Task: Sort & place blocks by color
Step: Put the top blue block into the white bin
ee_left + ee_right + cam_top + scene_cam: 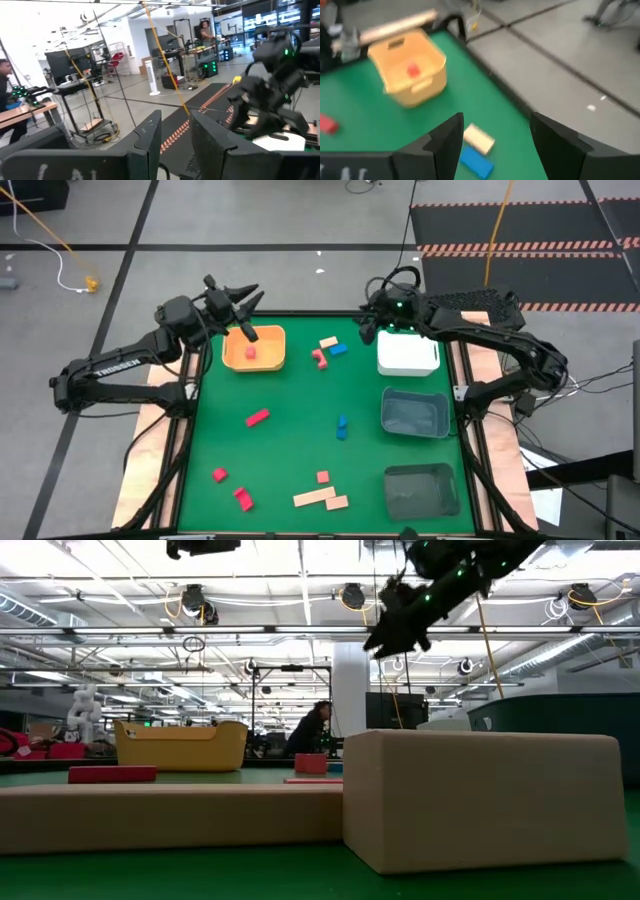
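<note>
Low view mostly blocked by tan blocks; left gripper nearly closed, empty; right gripper parted, empty.

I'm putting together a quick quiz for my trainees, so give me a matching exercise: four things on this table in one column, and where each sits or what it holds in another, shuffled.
Column one:
1. orange tray
2. white tray
3. lone blue block
4. tan bars

Column two:
A. between the red bar and a grey tray
B. holds one red block
C. by the mat edge opposite the orange tray
D. nothing seen inside

Pairs: 1-B, 2-D, 3-A, 4-C
</note>
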Robot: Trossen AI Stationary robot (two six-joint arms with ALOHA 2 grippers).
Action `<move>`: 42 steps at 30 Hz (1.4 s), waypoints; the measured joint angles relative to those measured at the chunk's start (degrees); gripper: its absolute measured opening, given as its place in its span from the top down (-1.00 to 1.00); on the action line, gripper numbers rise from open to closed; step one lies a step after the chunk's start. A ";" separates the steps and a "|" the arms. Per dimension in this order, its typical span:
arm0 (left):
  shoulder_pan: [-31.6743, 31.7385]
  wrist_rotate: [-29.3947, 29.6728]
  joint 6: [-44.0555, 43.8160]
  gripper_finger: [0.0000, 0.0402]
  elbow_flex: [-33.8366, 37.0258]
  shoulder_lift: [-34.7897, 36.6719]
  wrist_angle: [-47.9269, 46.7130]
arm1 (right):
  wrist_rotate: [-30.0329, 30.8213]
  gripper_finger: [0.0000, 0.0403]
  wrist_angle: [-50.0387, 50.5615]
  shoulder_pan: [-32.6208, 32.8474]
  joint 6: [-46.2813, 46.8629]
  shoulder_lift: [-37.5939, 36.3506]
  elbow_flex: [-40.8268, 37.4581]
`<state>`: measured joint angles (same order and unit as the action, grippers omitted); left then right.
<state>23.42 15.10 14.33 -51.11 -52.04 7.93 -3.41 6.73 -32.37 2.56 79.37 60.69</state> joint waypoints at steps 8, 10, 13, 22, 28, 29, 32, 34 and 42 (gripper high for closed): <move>1.71 0.02 -0.07 0.49 0.00 -0.01 -0.15 | -2.73 -0.10 -0.60 1.03 -9.45 9.67 0.00; 1.71 0.01 -0.07 0.49 0.00 -0.01 -0.60 | -2.70 -0.10 -0.95 1.06 -11.34 11.37 0.00; 1.71 0.01 -0.22 0.49 0.00 -0.01 -1.29 | -2.70 -0.10 -1.69 1.06 -13.38 13.76 0.00; 1.71 0.01 -0.77 0.49 0.00 -0.01 -3.63 | -2.68 -0.10 -8.47 3.18 -18.97 21.79 -0.02; 1.71 -0.01 -1.55 0.49 0.02 -0.01 -4.05 | -2.57 -0.10 -9.10 3.61 -21.43 24.25 -0.02; 1.71 0.00 -1.55 0.49 0.02 -0.01 -4.05 | -2.57 -0.10 -9.18 3.61 -21.48 24.80 -0.02; 1.71 0.00 -1.55 0.49 0.02 -0.01 -4.38 | -2.53 -0.10 -9.88 3.51 -21.49 26.77 -0.03; 1.71 0.00 -1.57 0.49 0.01 -0.01 -4.80 | -2.47 -0.10 -10.61 3.51 -21.68 28.22 -0.07; 1.71 -0.01 -1.75 0.49 0.02 -0.01 -5.76 | -0.80 -0.10 -13.97 3.42 -21.85 31.30 0.00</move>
<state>25.12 15.09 12.58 -51.09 -52.05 2.17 -4.21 -7.25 -28.94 -19.29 110.67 60.69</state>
